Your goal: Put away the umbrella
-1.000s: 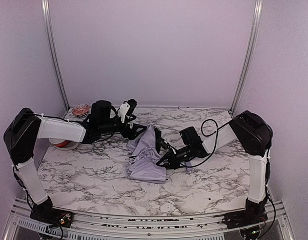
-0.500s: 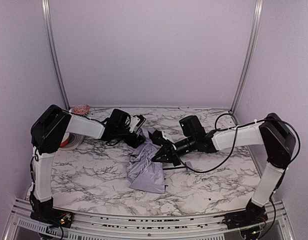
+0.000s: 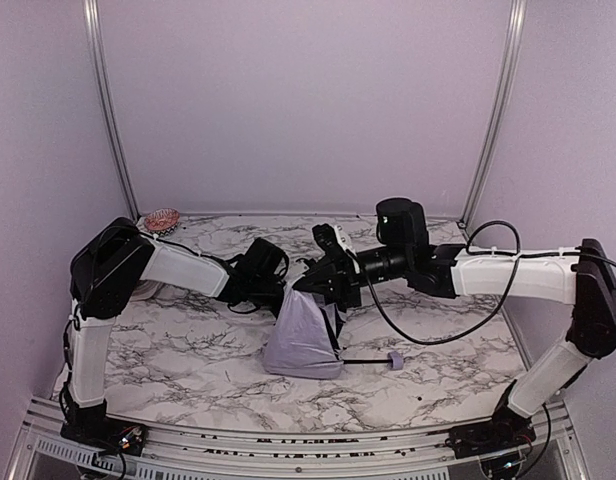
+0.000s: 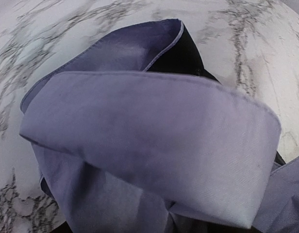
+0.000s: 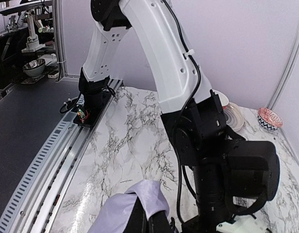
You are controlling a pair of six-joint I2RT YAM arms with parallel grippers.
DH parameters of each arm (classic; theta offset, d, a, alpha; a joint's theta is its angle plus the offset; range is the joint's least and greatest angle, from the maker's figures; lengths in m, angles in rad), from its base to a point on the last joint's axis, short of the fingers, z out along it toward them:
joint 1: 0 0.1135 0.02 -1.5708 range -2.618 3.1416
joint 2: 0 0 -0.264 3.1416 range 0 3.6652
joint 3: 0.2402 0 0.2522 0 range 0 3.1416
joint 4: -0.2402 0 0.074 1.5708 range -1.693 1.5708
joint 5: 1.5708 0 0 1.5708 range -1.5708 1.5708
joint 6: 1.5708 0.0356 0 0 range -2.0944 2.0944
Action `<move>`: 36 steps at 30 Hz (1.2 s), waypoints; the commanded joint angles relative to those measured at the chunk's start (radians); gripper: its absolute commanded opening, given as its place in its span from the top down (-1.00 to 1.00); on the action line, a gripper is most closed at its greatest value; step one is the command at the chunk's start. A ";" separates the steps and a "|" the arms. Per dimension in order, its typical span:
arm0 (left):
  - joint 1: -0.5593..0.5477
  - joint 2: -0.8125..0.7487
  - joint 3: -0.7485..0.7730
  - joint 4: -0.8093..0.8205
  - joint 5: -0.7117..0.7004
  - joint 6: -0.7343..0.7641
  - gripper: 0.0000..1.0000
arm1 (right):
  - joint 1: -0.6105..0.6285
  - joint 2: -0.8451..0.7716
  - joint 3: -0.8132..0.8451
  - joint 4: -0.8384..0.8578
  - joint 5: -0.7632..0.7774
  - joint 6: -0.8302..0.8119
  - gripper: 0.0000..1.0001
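A small red-patterned bowl [image 3: 162, 218] sits at the far left corner of the marbled table [image 3: 168, 350], well behind the left gripper [image 3: 284, 284] and off to its outer side. That gripper lies low over the table, reaching in from the left and right up against the left flank of the umbrella [image 3: 303, 338]. Its tips are hidden by the cloth in the top view, but it stands about three-quarters open. Its wrist camera sees mostly folds of pale lavender cloth close in front, with a wedge of black lining [image 4: 176, 56] at the far edge. The canopy hangs as a loose cone directly beneath the right gripper [image 3: 310, 284], its lower hem resting on the table. The right gripper, stretched in from the right, is closed tight on the peak of the cloth, and a bunch of lavender is pinched in its grip in its wrist view. From the foot of the cone the thin black shaft [image 3: 363, 361] runs rightward along the table, below the right gripper and nearer the arm bases. It ends in the small lavender handle [image 3: 394, 361], which lies on the table apart from both grippers
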 commanded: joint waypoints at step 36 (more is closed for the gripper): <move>0.040 -0.166 -0.201 0.250 -0.242 -0.001 -0.79 | -0.238 0.685 0.041 -0.041 0.109 0.349 1.00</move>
